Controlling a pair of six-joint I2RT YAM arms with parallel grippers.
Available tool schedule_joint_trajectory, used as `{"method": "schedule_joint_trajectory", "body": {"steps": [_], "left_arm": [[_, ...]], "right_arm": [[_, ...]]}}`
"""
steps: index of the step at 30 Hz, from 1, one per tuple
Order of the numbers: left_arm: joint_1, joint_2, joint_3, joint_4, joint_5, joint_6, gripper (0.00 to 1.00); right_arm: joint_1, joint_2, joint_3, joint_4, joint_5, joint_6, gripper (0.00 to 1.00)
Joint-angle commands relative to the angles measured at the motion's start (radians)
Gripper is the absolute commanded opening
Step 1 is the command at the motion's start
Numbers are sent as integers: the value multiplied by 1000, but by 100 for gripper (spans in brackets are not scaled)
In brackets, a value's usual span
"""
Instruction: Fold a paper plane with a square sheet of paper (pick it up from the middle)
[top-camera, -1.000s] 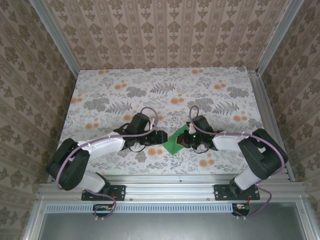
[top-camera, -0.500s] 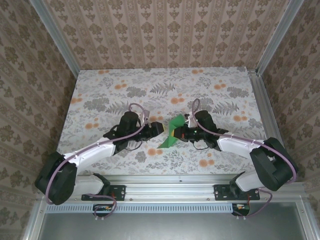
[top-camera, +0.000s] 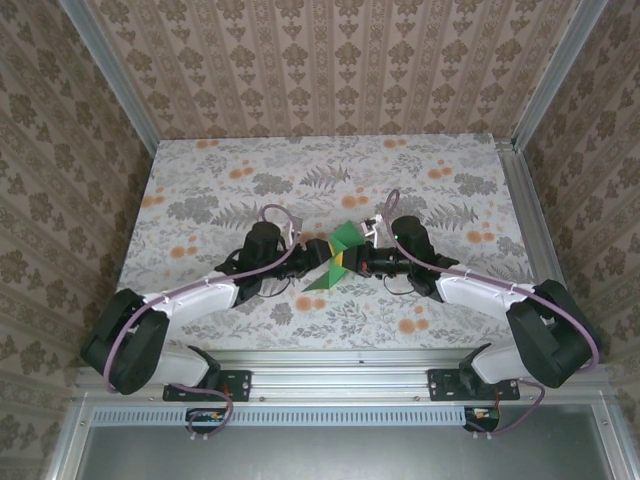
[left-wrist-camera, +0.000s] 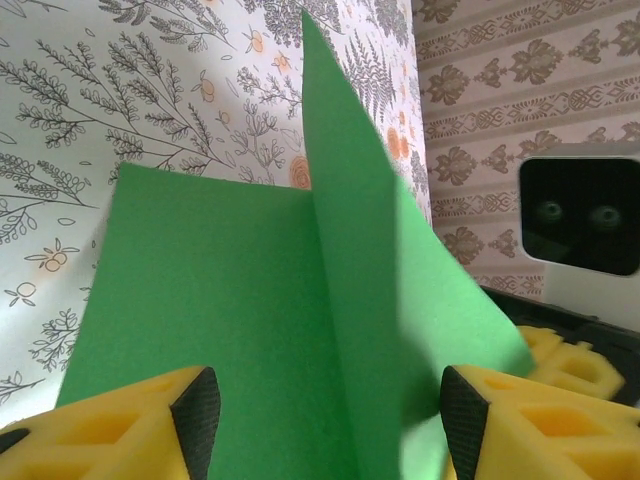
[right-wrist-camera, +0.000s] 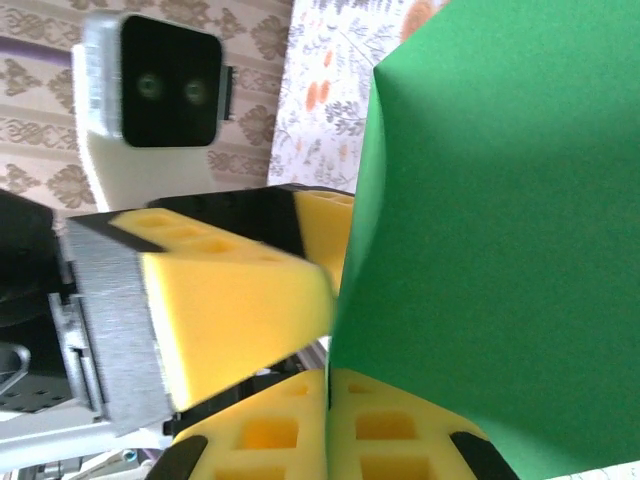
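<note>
Moved in: left tool, half-open astride sheet; right tool clamped on sheet.

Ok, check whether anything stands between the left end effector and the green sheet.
Nothing visible does. The creased green sheet sits right in the gap of the left end effector, between its open fingers, with nothing else there. The right end effector is shut on the sheet's edge, off to one side of that gap.
</note>
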Motion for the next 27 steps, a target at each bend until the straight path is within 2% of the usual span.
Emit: {"method": "schedule_joint_trajectory", "body": {"steps": [1, 11, 27], "left_arm": [[-6, 11, 51, 68, 30, -18, 64], [-14, 32, 71, 108, 53, -41, 59], [-11, 12, 57, 90, 84, -30, 35]], "right_arm": [[8, -20, 29, 36, -41, 11, 0], [12, -12, 30, 48, -44, 17, 0], [11, -14, 4, 34, -29, 13, 0]]}}
